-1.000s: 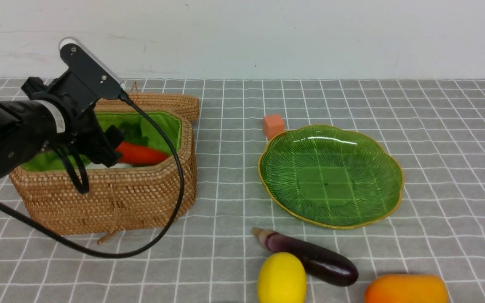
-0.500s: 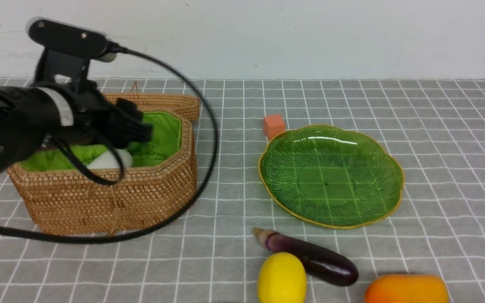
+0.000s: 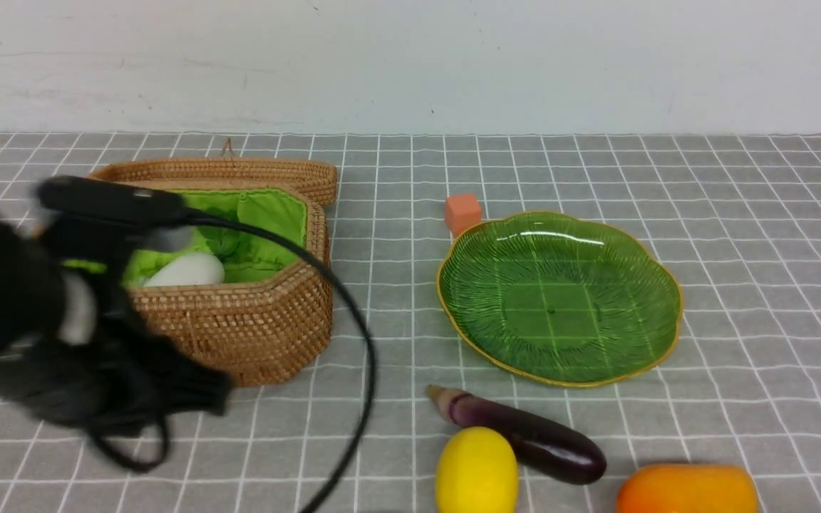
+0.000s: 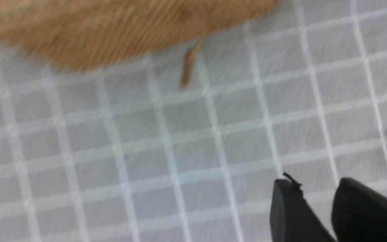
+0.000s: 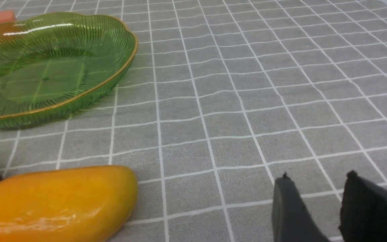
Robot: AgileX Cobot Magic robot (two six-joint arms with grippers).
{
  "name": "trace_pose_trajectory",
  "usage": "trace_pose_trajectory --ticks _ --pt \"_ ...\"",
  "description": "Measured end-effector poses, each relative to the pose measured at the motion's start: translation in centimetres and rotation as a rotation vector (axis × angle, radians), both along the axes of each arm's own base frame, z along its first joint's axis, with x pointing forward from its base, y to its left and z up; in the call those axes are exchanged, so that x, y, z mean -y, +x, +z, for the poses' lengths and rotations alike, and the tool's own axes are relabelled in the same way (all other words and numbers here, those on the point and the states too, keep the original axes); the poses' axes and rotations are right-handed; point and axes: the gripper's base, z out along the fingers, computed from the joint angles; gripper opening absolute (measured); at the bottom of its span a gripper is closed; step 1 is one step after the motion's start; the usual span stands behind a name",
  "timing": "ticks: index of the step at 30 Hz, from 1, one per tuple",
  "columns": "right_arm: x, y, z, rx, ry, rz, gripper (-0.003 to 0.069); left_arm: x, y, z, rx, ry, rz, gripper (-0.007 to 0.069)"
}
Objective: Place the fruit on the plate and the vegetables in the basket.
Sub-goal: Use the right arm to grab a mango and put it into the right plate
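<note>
Grey checked tabletop, near edge: long glossy dark purple eggplant just beside yellow oval lemon, due for tan wicker basket towards left edge; left gripper, fingers narrowly apart, empty, best clamps its midsection crosswise, clear of lemon.

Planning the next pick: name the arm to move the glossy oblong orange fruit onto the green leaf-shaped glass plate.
Right. Its wrist view shows the orange fruit close by, the plate just beyond, the right hand open and empty. The left hand is across the table by the woven wicker basket.
</note>
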Motion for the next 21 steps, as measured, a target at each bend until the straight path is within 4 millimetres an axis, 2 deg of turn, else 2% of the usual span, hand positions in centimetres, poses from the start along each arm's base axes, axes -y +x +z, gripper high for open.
trace_pose_trajectory --ticks 5,6,8,12,14,18,21 --pt "0.0 0.0 0.0 0.000 0.000 0.000 0.0241 -3.3 -6.2 4.2 0.074 -0.179 0.063 0.0039" --pt "0.0 0.0 0.0 0.000 0.000 0.000 0.0241 -3.4 -6.4 4.3 0.075 -0.196 0.067 0.0029" --pt "0.0 0.0 0.0 0.000 0.000 0.000 0.0241 -4.8 -9.4 5.0 0.146 -0.323 0.067 -0.0013" --pt "0.0 0.0 0.0 0.000 0.000 0.000 0.0241 -6.1 -12.3 3.5 0.199 -0.434 0.052 -0.0013" --pt "0.0 0.0 0.0 0.000 0.000 0.000 0.0241 -6.8 -13.7 1.7 0.216 -0.494 0.054 -0.0013" --pt "0.0 0.0 0.0 0.000 0.000 0.000 0.0241 -7.6 -15.1 -0.6 0.239 -0.551 0.073 -0.0013" --pt "0.0 0.0 0.0 0.000 0.000 0.000 0.0241 -7.8 -15.4 -1.2 0.243 -0.561 0.077 -0.0013"
